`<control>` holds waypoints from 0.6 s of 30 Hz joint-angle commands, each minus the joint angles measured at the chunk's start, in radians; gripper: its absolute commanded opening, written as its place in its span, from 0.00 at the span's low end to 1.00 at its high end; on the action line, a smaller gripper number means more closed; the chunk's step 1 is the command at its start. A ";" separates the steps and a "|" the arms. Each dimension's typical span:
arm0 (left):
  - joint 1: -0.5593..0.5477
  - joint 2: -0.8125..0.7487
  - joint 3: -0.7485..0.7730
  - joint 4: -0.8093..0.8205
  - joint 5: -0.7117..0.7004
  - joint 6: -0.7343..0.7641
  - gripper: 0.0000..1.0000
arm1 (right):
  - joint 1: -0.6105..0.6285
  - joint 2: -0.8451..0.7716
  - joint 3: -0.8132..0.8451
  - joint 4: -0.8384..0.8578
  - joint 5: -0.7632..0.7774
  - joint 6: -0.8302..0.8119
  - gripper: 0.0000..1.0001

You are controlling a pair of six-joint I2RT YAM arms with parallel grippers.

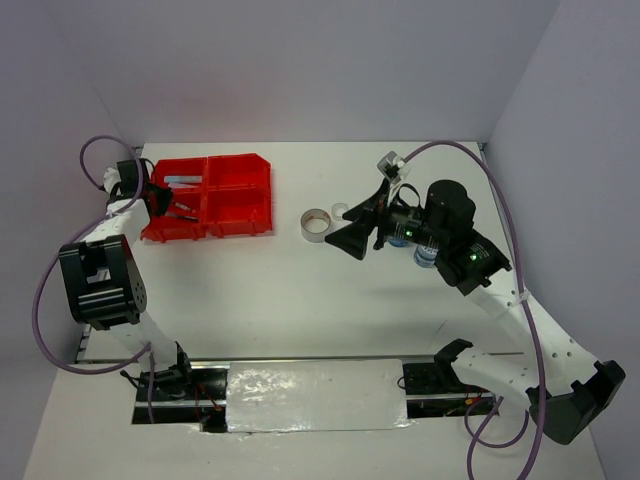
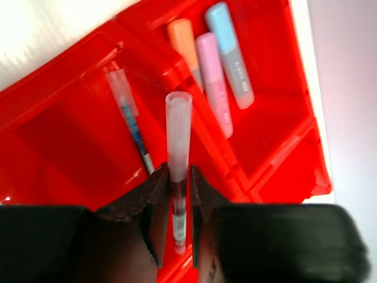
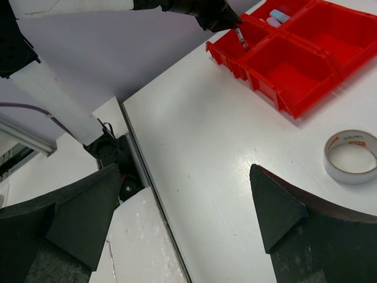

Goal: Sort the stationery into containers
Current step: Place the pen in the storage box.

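Judging by how it hangs, the clear-capped pen [image 2: 178, 130] points steeply down out of the left claw [image 2: 178, 172]. If it is let go from here, it may tip over the divider just right of the claw and land among the lilac stick [image 2: 213, 76] and its neighbours. It may also prop against a wall of the red bin [image 2: 70, 147] instead of lying beside the blue pen [image 2: 132, 118] just left of the claw. The left claw's jaws stand narrow, pressed to the pen on both sides. The right claw [image 3: 185, 177] gapes wide over the counter [image 3: 206, 130] and holds nothing, with a tape ring [image 3: 350, 156] ahead to its right.
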 commanded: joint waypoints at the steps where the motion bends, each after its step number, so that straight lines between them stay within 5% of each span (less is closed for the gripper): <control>1: 0.006 0.004 -0.039 0.050 0.008 -0.023 0.31 | -0.004 -0.007 0.041 -0.004 -0.009 -0.030 0.96; 5: 0.006 -0.027 -0.079 0.038 -0.021 -0.022 0.45 | -0.004 -0.003 0.038 0.014 -0.015 -0.016 0.96; 6: 0.006 -0.030 -0.071 0.027 -0.028 -0.017 0.63 | -0.004 -0.001 0.040 0.022 -0.015 -0.012 0.96; 10: 0.010 -0.047 -0.024 -0.014 -0.019 0.011 0.96 | -0.004 0.006 0.051 0.025 -0.015 -0.006 0.96; 18: 0.003 -0.082 0.160 -0.016 0.112 0.112 0.99 | -0.004 0.008 0.057 0.011 0.020 -0.001 0.96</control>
